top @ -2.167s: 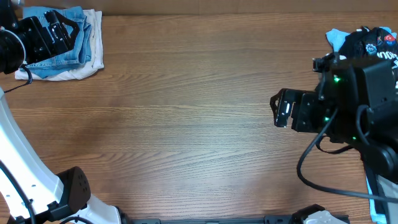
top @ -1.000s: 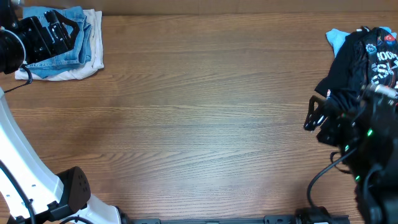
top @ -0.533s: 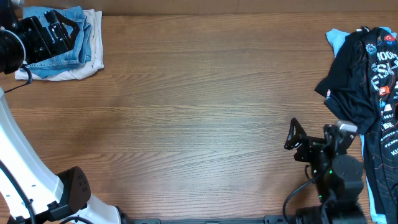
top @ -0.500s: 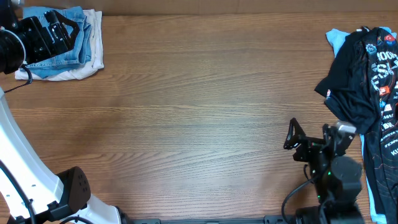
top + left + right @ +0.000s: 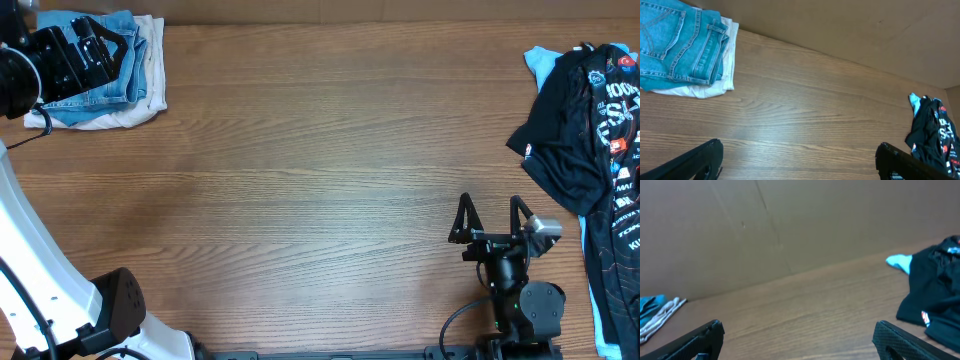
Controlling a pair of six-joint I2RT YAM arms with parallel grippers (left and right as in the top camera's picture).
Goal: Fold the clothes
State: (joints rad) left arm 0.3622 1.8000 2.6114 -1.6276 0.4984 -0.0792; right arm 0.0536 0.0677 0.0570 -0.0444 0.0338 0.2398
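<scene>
Folded light-blue jeans [image 5: 100, 75] lie on a folded beige garment [image 5: 140, 105] at the table's far left corner; they also show in the left wrist view [image 5: 680, 45]. A black printed tee [image 5: 590, 120] lies crumpled at the right edge over a pale-blue garment [image 5: 540, 62]; both show in the right wrist view [image 5: 932, 292]. My left gripper [image 5: 85, 50] hovers over the folded stack, open and empty [image 5: 800, 160]. My right gripper [image 5: 490, 215] stands near the front right, open and empty [image 5: 800, 340], left of the tee.
A brown cardboard wall [image 5: 790, 225] runs along the table's far edge. The left arm's white base [image 5: 60, 300] stands at the front left. Bare wood [image 5: 320, 180] spans the middle.
My right arm has drawn back from the black tee toward the front edge and now points level over the table, empty. The tee lies uncovered. The left arm has not moved.
</scene>
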